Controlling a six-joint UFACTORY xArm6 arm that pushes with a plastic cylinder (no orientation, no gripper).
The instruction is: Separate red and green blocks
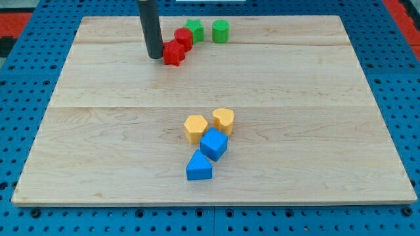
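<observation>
My tip (pixel 155 56) rests on the board near the view's top, just left of a red star-like block (pixel 174 53), touching or nearly touching it. A red round block (pixel 183 38) sits up and right of that one, against it. A green star-like block (pixel 195 29) touches the red round block on its right. A green cylinder (pixel 220 31) stands a little apart, further right.
A yellow hexagon block (pixel 195 128) and a yellow round block (pixel 223 120) sit below the board's middle. A blue cube (pixel 213 144) and a blue triangular block (pixel 198 166) lie just under them. The wooden board (pixel 98 131) lies on a blue pegboard.
</observation>
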